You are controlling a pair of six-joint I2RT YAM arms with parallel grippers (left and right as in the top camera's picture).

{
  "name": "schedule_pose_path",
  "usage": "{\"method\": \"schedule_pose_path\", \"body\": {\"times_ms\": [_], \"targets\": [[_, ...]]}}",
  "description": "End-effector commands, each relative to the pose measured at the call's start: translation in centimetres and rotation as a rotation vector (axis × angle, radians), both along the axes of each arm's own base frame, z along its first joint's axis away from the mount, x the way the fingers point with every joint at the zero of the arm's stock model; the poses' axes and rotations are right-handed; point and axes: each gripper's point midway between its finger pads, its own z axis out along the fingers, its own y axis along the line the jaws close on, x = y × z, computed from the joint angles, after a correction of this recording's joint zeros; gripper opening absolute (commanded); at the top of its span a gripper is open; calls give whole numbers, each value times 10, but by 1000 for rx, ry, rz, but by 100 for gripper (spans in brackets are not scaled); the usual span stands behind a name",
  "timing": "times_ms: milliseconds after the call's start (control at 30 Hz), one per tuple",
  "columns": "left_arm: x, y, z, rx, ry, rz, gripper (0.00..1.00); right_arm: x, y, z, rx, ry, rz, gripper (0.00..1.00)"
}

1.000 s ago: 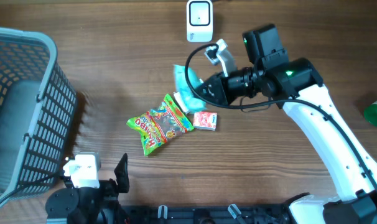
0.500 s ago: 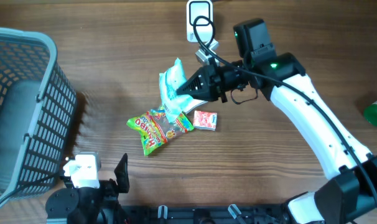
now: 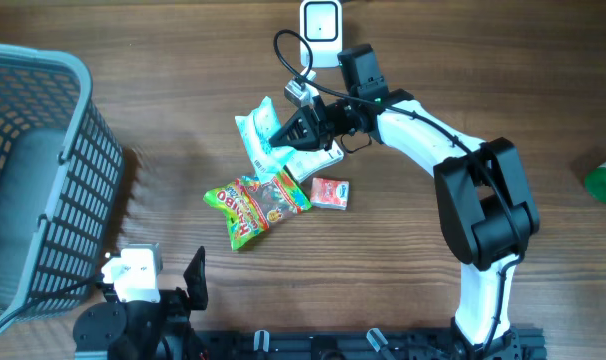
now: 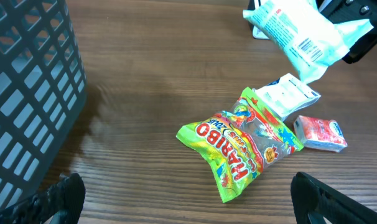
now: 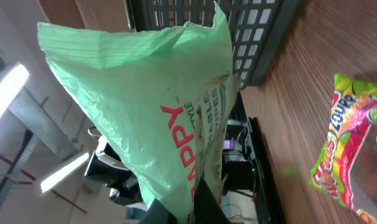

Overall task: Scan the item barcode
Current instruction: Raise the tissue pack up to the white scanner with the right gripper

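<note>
Packet (image 3: 261,135), green and white, is up off the table in your right gripper (image 3: 295,135), whose fingers are pinched tight on one edge so the rest hangs free to be turned. You're holding it near the scanner (image 3: 321,30), above the candy bag (image 3: 258,205) and the small red pack (image 3: 330,192). From the left wrist view the barcode (image 4: 310,46) shows on the face toward the table's near edge, so I'd judge it points away from the scanner. You'll likely need to rotate the wrist. Your left gripper (image 4: 183,199) sits spread wide, low beside the basket (image 3: 43,150), out of the way.
</note>
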Motion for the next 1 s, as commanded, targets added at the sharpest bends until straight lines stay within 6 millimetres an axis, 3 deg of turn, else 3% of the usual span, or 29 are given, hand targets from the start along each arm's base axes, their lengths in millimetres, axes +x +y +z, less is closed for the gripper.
{"method": "schedule_pose_path", "body": {"times_ms": [0,167,300,467,567,633,667,733,833,967], "targets": [[1,-2,-2,-20,6,-5,100,-6,-1,7,33,41,48,4],[1,-2,-2,-20,6,-5,100,-6,-1,7,17,76,48,4],[1,-2,-2,-20,6,-5,100,-6,-1,10,57,-12,47,5],[1,-2,-2,-20,6,-5,100,-12,-1,54,-31,-2,-25,5],[1,-2,-2,-19,6,-5,100,-16,-6,91,-185,-114,-221,5],[1,-2,-2,-20,6,-5,100,-8,-22,100,-340,-253,-413,5],[1,-2,-2,-19,6,-5,100,0,-41,98,-465,-312,-544,5],[1,-2,-2,-19,6,-5,100,-1,-80,102,-649,-370,-714,4],[1,-2,-2,-19,6,-5,100,-9,-120,110,-797,-490,-822,5],[1,-2,-2,-19,6,-5,100,-15,-148,99,-963,-620,-810,5]]}}
